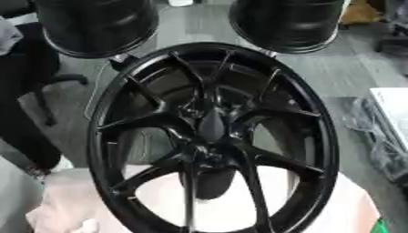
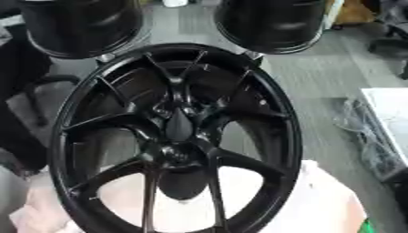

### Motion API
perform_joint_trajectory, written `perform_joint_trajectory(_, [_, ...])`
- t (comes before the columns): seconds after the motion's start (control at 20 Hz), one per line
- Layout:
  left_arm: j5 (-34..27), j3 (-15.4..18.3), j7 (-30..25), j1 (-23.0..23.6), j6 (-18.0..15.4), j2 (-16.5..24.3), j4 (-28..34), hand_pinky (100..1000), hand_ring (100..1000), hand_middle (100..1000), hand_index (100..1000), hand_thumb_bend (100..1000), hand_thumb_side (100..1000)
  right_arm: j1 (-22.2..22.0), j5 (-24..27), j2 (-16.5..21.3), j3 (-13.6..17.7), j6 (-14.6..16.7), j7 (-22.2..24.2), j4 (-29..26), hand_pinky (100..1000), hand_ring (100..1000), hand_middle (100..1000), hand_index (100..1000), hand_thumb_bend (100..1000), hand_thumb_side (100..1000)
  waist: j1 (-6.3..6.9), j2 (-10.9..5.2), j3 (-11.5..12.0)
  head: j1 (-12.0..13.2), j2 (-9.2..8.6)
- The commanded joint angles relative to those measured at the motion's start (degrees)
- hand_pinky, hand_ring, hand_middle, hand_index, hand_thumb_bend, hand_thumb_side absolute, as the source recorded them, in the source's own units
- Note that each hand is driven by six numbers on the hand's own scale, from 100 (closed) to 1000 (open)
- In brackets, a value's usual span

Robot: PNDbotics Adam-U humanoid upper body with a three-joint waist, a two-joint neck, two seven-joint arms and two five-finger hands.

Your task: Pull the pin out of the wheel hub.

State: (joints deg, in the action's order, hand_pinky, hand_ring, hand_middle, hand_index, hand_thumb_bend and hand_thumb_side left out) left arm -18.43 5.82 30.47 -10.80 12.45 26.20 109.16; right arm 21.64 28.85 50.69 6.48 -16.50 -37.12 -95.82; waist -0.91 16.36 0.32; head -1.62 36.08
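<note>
Looking down on a grey plank floor (image 1: 343, 73) in a workshop-like room. Finding neither the left hand nor the right hand in either view, so not telling how their fingers are standing.

Facing a large black wheel (image 1: 323, 136) that is filling the middle of both views, lying roughly flat with its face up. Seeing its hub (image 2: 179, 152) at the centre, with thin paired spokes fanning out to the rim. Noticing a dark tapered piece (image 1: 211, 124) sticking up from just above the hub's middle, black on black; not being able to tell for certain whether this is the pin. Catching a dark rounded shape (image 1: 211, 182) through the lower spokes, below the hub.

Moving outward: seeing the wheel's near part over a pale, pinkish-white covering (image 2: 323, 200) that is showing between the spokes and spreading to both lower corners. Glimpsing a small green patch (image 1: 381, 226) at the lower right edge.

Looking past the wheel's far edge at two black drum-like rims, one at the upper left (image 1: 95, 22) and one at the upper right (image 1: 287, 20), both just beyond the wheel. Passing a black office chair (image 1: 32, 77) on the left, and on the right a white tabletop (image 1: 395, 109) with crumpled clear plastic (image 1: 374, 132) hanging beside it.
</note>
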Motion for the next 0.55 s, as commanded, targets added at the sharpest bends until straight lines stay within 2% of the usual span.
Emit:
perform_joint_trajectory(0.05, [-0.10, 0.21, -0.20, -0.63, -0.06, 0.93, 1.01, 739, 720, 725, 801, 310, 761, 0.87, 0.20, -0.43, -0.48, 2.64, 1.45, -4.95, 841, 784, 724, 868, 310, 321, -0.10, -1.06, -0.02, -0.18, -0.68])
perform_joint_trajectory(0.15, [-0.14, 0.14, -0.24, -0.75, -0.08, 0.85, 1.01, 740, 720, 725, 801, 311, 761, 1.37, -0.32, -2.07, -1.22, 3.91, 2.80, -6.64, 844, 788, 728, 872, 283, 338, -0.08, -1.05, 0.02, -0.10, -0.52])
perform_joint_trajectory(0.25, [-0.15, 0.01, -0.33, -1.07, -0.10, 0.73, 1.03, 740, 720, 726, 801, 311, 760, 1.74, -0.73, -3.97, -2.12, 4.76, 4.55, -7.66, 844, 791, 732, 875, 307, 329, -0.04, -1.02, 0.14, -0.01, -0.13])
perform_joint_trajectory(0.35, [-0.07, -0.06, -0.41, -1.38, -0.17, 0.66, 1.10, 740, 720, 726, 801, 311, 758, 1.46, -1.18, -5.38, -2.84, 5.67, 6.29, -8.06, 838, 782, 722, 867, 399, 311, 0.06, -0.96, 0.31, 0.13, -0.02])
perform_joint_trajectory(0.55, [0.00, -0.10, -0.43, -1.72, -0.25, 0.61, 1.17, 740, 720, 726, 807, 311, 756, 0.35, -2.01, -8.05, -4.03, 7.02, 9.12, -7.50, 836, 771, 711, 857, 395, 328, 0.25, -0.86, 0.65, 0.18, -0.02])
